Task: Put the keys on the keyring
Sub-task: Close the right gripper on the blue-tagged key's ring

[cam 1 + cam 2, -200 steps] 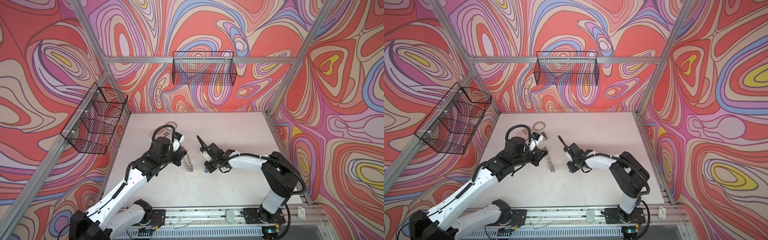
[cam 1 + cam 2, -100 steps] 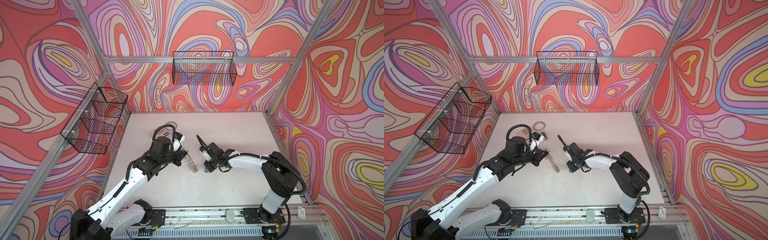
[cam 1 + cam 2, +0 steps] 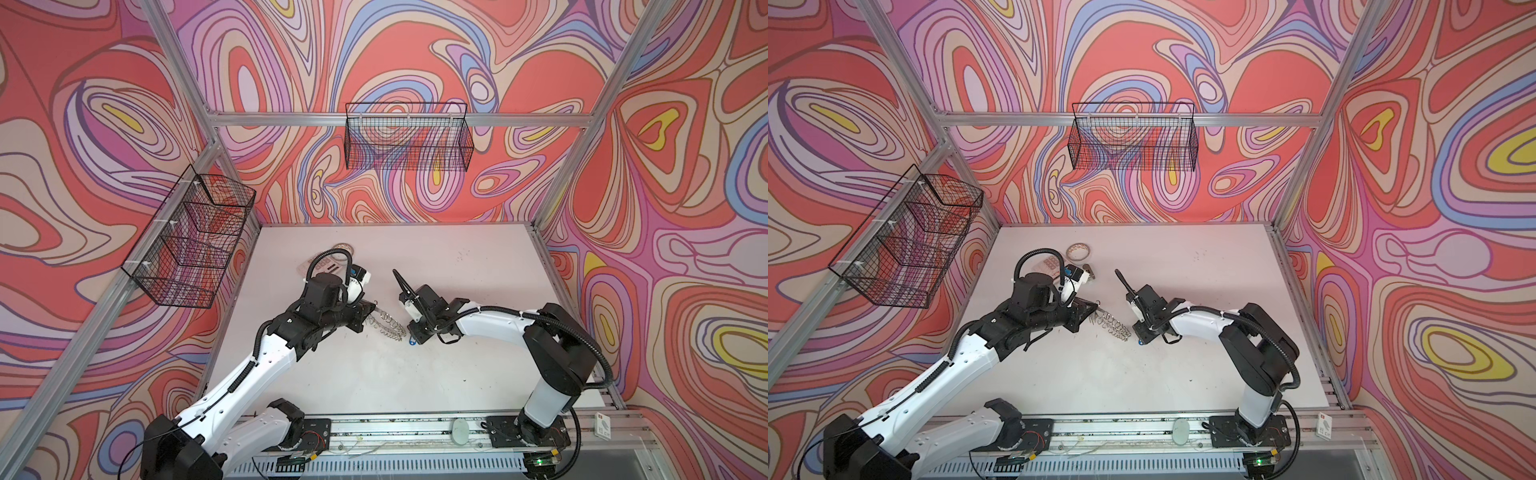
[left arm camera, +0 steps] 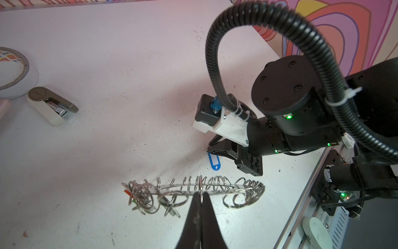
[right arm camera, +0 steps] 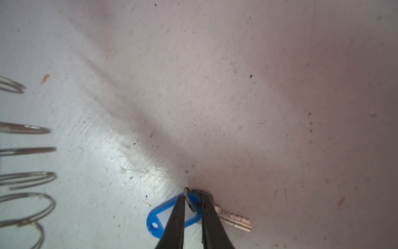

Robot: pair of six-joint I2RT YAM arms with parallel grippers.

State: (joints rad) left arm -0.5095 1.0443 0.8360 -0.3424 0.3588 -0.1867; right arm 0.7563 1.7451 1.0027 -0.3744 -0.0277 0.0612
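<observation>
Since a second ago the keyring in my left gripper (image 3: 371, 309) has swung out toward 4 o'clock, so its far end now comes close to my right gripper (image 3: 413, 338). The white table (image 3: 457, 270) carries everything. Near its middle, in both top views, the keyring (image 3: 1111, 324) stretches from my left gripper at its 10 o'clock end to its 4 o'clock end. In the left wrist view my left fingers (image 4: 197, 207) are pressed together on the keyring's (image 4: 193, 187) flat rim, holding it edge-on, wire loops fringing it and red and green tags hanging at one end. A tape roll (image 3: 1079, 250) lies at 11 o'clock from the keyring, with a stapler (image 4: 51, 105) just beside it. The blue-tagged key (image 5: 163, 217) lies flat on the table just off the keyring's 4 o'clock end, apart from the loops. My right gripper (image 5: 191, 194) stands over it, jaws drawn narrow on either side of the key's small split ring; I cannot tell whether they already pinch it.
</observation>
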